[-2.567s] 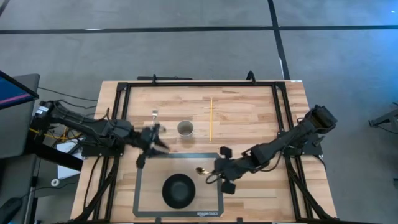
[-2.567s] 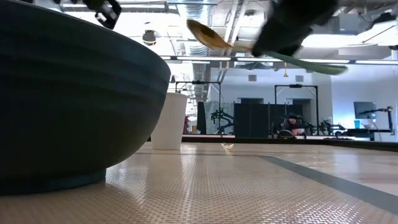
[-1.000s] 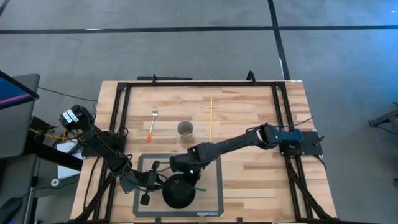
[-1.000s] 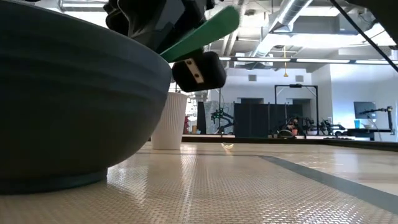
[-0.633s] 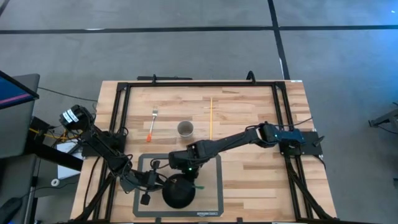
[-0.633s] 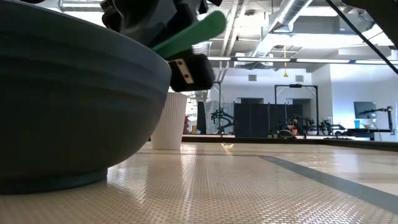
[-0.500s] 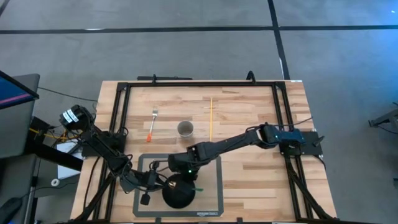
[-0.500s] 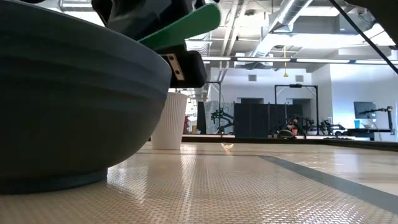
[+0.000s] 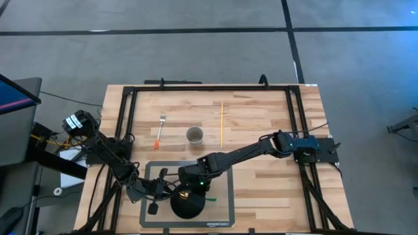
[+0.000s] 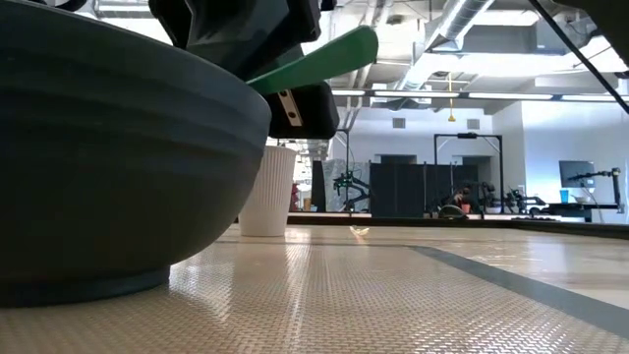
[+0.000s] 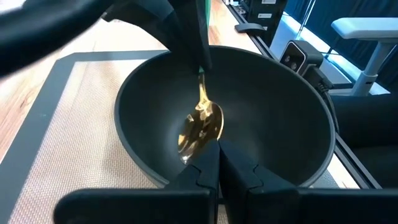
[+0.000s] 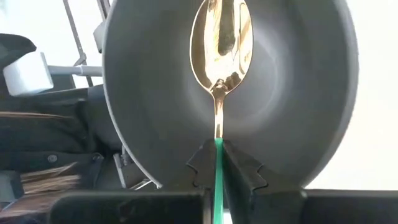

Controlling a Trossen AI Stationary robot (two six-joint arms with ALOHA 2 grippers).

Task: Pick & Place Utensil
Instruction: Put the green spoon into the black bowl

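Observation:
A black bowl (image 9: 186, 207) stands on a grey mat (image 9: 228, 196) near the table's near edge. My right gripper (image 9: 194, 186) hangs over the bowl, shut on a spoon with a golden head (image 12: 222, 37) and a green handle (image 10: 324, 54). The head is down inside the bowl (image 11: 280, 112); whether it touches the bottom I cannot tell. My left gripper (image 9: 168, 191) is shut, its tips (image 11: 219, 149) at the bowl's left rim. I cannot tell whether they touch the rim. My right gripper pinches the spoon's green handle (image 12: 216, 163) between its two fingers, close to where the golden neck begins. The fingers slant down from above and lie along the handle. The spoon hangs head-down in the bowl, and the handle's free end (image 9: 209, 198) sticks out above the rim.
Farther back on the wooden table stand a white ribbed cup (image 9: 194, 135), a fork with an orange handle (image 9: 160, 130) and a thin yellow stick (image 9: 222, 124). The cup (image 10: 270, 192) also shows behind the bowl in the low view. A black frame borders the table.
My right gripper has shifted a little toward the table's near edge over the bowl, still shut on the spoon. The green handle has tipped a good deal in the low view.

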